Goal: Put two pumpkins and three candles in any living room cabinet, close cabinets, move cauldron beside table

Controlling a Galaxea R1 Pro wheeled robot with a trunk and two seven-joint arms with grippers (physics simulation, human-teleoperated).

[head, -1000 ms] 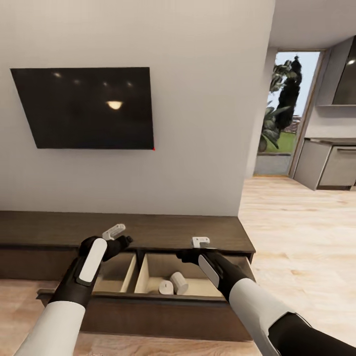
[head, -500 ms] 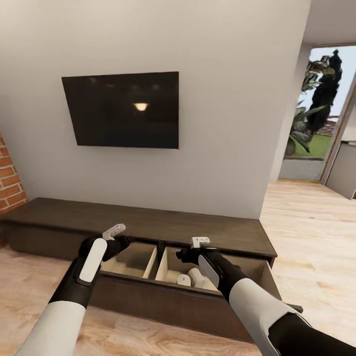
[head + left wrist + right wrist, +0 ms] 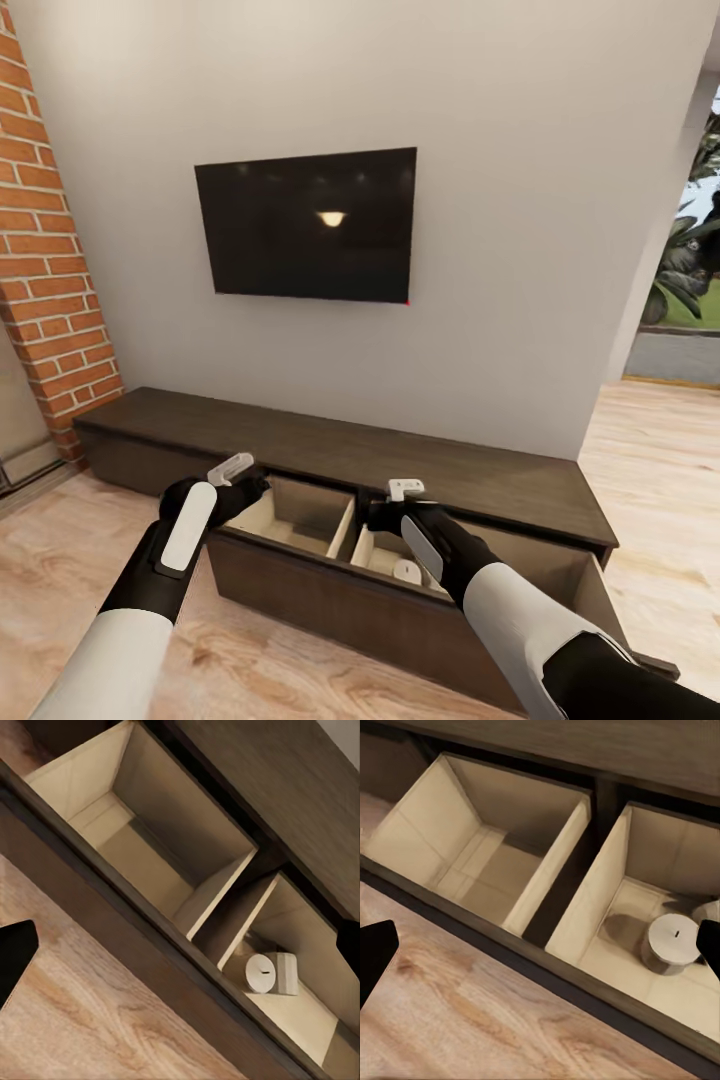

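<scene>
Nearest, the left gripper (image 3: 232, 470) and right gripper (image 3: 405, 489) are held empty, fingers spread. Beyond, at twelve o'clock, the cabinet (image 3: 330, 455) drawer is left open; a candle (image 3: 407, 572) is seen inside. Judged early: pumpkins, cauldron and closing remain.
</scene>
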